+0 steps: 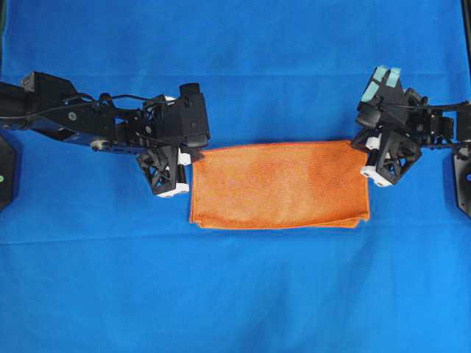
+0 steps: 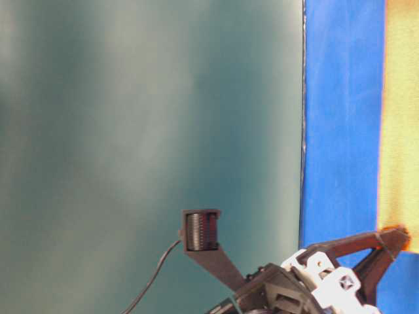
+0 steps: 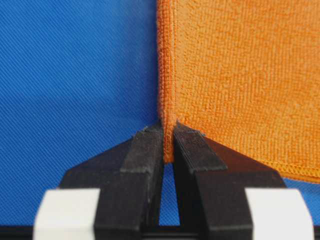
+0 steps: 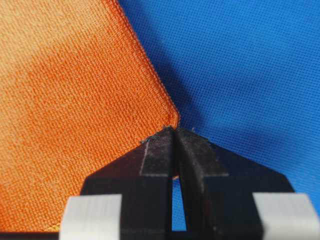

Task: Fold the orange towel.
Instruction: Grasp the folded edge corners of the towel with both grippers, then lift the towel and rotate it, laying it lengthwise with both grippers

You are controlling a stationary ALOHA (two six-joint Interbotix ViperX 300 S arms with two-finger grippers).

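The orange towel (image 1: 280, 184) lies on the blue cloth as a wide rectangle, doubled over, with a lower layer peeking out along its near edge. My left gripper (image 1: 191, 153) is shut on the towel's far left corner. In the left wrist view the hem (image 3: 166, 75) runs up from between the closed fingertips of the gripper (image 3: 168, 131). My right gripper (image 1: 358, 145) is shut on the far right corner. In the right wrist view that gripper (image 4: 176, 131) pinches the corner of the towel (image 4: 75, 100).
The blue cloth (image 1: 235, 294) covers the whole table around the towel. In the table-level view the towel (image 2: 400, 118) shows at the right edge, with a gripper's dark fingers (image 2: 390, 237) at its corner and a plain grey-green wall (image 2: 144, 118) behind.
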